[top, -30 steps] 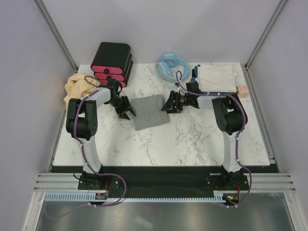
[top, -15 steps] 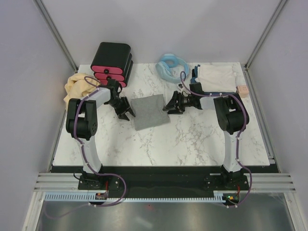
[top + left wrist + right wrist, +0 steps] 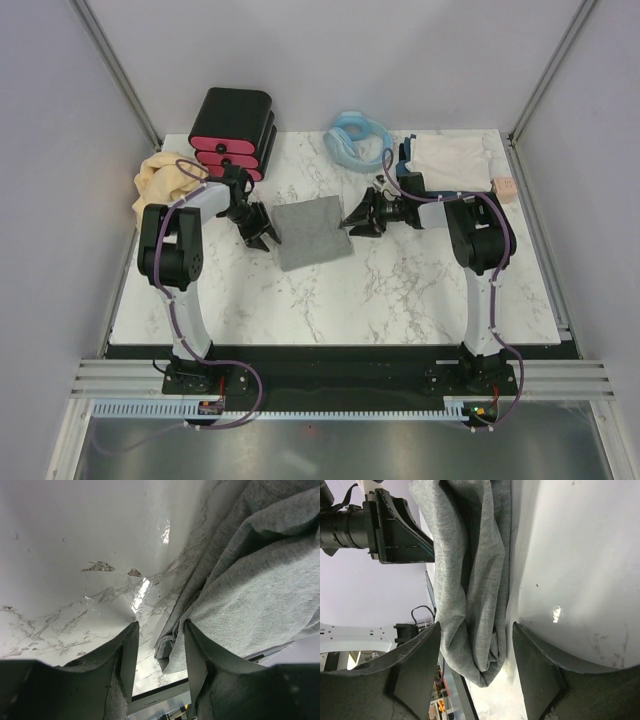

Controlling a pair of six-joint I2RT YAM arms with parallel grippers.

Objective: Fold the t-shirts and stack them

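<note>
In the middle of the marble table (image 3: pixel 400 290), the heather-grey t-shirt (image 3: pixel 312 232) lies folded into a soft, rumpled square. The left gripper (image 3: pixel 264 240) sits just beside its left edge and the right gripper (image 3: pixel 351 223) beside its right edge. Both have their fingers apart, gripping nothing. A crumpled tan shirt (image 3: pixel 160 182) is bunched at the table's left edge.
</note>
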